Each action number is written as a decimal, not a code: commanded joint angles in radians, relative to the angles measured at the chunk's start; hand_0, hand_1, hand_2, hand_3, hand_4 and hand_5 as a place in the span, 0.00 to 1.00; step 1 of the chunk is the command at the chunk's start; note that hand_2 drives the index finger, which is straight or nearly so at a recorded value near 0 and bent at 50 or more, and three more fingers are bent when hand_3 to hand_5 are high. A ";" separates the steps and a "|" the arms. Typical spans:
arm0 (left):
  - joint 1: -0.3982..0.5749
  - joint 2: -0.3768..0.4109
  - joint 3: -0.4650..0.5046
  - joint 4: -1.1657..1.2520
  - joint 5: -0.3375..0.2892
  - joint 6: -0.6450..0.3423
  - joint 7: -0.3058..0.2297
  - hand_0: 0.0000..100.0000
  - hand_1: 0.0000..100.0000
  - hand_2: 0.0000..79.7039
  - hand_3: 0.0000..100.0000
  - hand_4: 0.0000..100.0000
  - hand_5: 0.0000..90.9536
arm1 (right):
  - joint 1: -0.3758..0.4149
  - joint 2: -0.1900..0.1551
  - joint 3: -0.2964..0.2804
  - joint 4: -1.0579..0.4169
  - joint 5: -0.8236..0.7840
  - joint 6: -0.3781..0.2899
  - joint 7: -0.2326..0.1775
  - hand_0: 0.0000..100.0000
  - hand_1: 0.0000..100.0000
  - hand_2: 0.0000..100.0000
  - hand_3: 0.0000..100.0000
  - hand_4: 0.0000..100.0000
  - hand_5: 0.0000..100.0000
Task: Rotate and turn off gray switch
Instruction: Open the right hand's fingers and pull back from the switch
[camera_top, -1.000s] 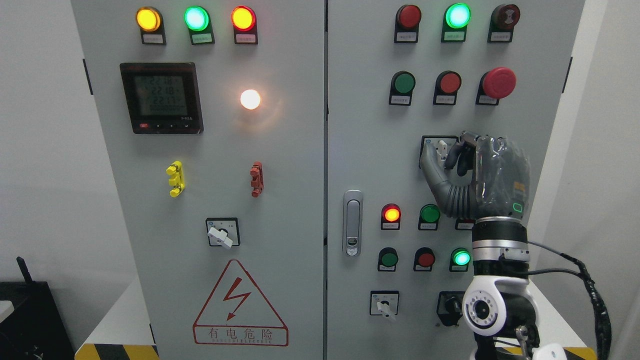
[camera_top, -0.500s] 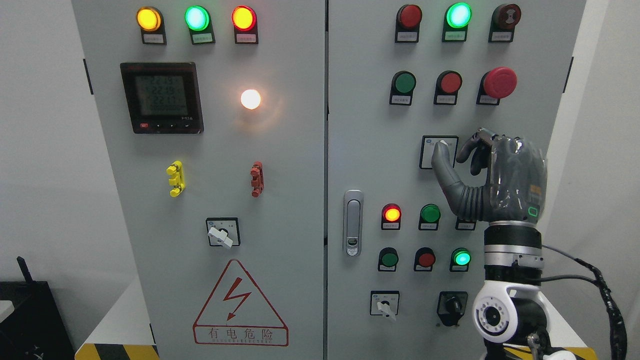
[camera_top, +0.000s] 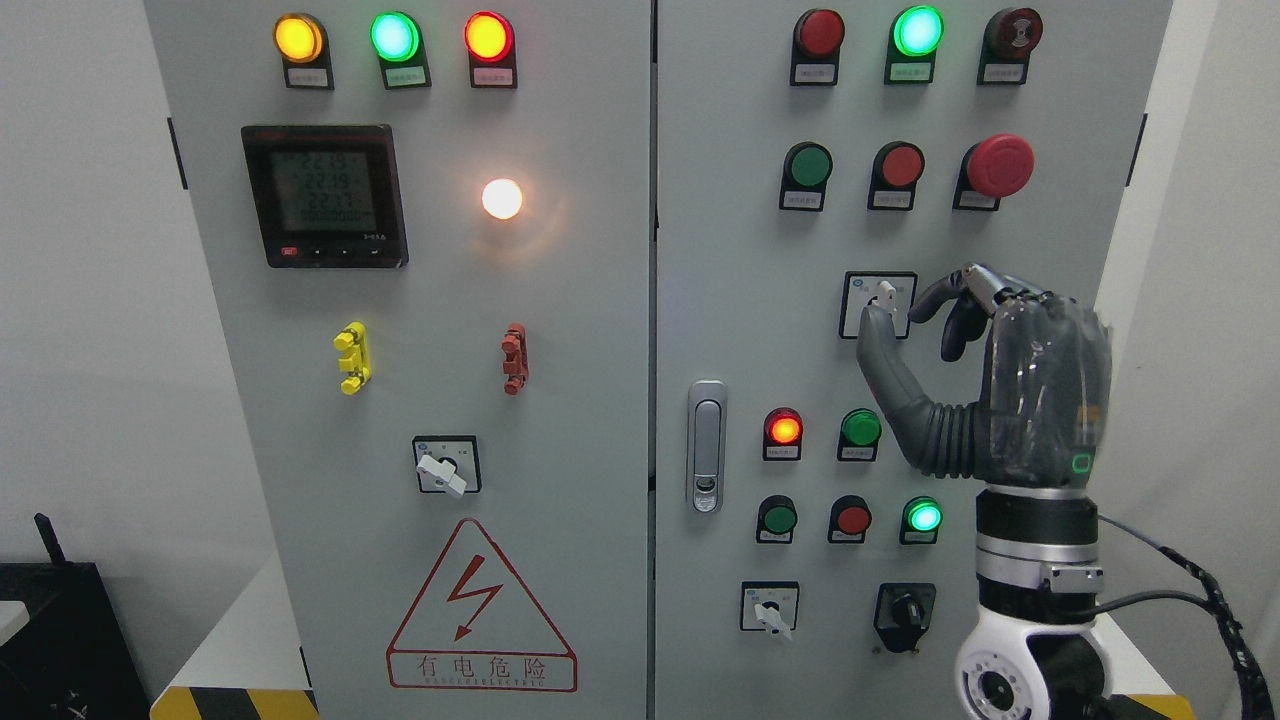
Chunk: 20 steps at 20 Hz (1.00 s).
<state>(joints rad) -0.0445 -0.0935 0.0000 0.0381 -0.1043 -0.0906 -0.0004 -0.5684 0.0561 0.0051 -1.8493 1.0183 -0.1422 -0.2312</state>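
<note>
Right robot hand poised at the white rotary switch on the cabinet door.

The dark grey, plastic-wrapped right hand (camera_top: 1010, 385) is raised in front of the pale grey metal cabinet (camera_top: 740, 250), its fingers loosely curled and holding nothing. The small white rotary switch on its square white plate (camera_top: 884, 296) sits just left of the curled fingertips and right above the thumb tip, whether touching I cannot tell. Its lever stands roughly upright. A lit green round lamp (camera_top: 923, 517) glows below the thumb, left of the wrist.
</note>
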 joint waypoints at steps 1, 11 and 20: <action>0.000 0.001 0.032 -0.001 0.000 0.000 0.000 0.12 0.39 0.00 0.00 0.00 0.00 | 0.100 -0.025 0.001 -0.076 -0.006 -0.062 0.004 0.38 0.29 0.41 0.46 0.31 0.21; 0.000 0.000 0.032 0.000 0.000 0.000 0.000 0.12 0.39 0.00 0.00 0.00 0.00 | 0.134 -0.052 -0.040 -0.093 -0.010 -0.083 0.142 0.15 0.36 0.02 0.02 0.00 0.00; 0.000 0.000 0.032 0.000 0.000 0.000 0.000 0.12 0.39 0.00 0.00 0.00 0.00 | 0.159 -0.081 -0.071 -0.128 -0.009 -0.077 0.119 0.13 0.34 0.02 0.01 0.00 0.00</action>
<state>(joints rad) -0.0445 -0.0935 0.0000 0.0383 -0.1043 -0.0905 -0.0004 -0.4304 0.0095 -0.0308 -1.9353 1.0092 -0.2215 -0.1059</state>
